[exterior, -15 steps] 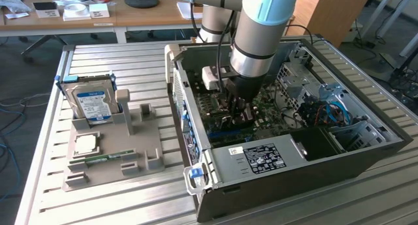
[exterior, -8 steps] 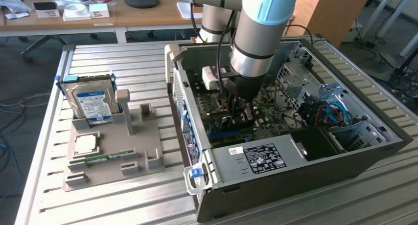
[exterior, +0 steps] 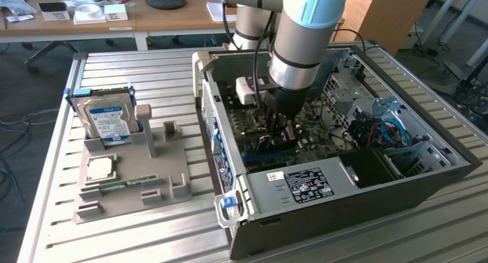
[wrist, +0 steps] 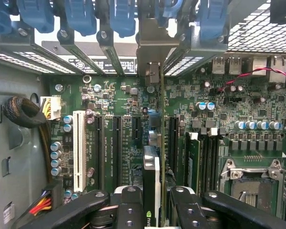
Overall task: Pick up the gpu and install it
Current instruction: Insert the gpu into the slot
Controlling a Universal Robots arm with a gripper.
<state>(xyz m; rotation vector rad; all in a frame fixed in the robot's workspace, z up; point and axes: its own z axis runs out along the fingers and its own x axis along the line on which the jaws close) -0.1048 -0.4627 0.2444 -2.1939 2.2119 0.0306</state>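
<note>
Hanging inside the open computer case (exterior: pixel 343 206), the pincer (wrist: pixel 154 202) sits over the motherboard (wrist: pixel 109 100) and is clamped on the gpu (wrist: pixel 151 176). The card stands on edge between the fingers (wrist: pixel 128 205), directly below the pincer; whether it touches the board I cannot tell. It looks light and stiff but fragile, best held by its flat faces near the upper edge. Its long axis runs forward from the pincer toward the rear bracket opening (wrist: pixel 150 71), parallel to the black expansion slots (wrist: pixel 117 143) on either side.
</note>
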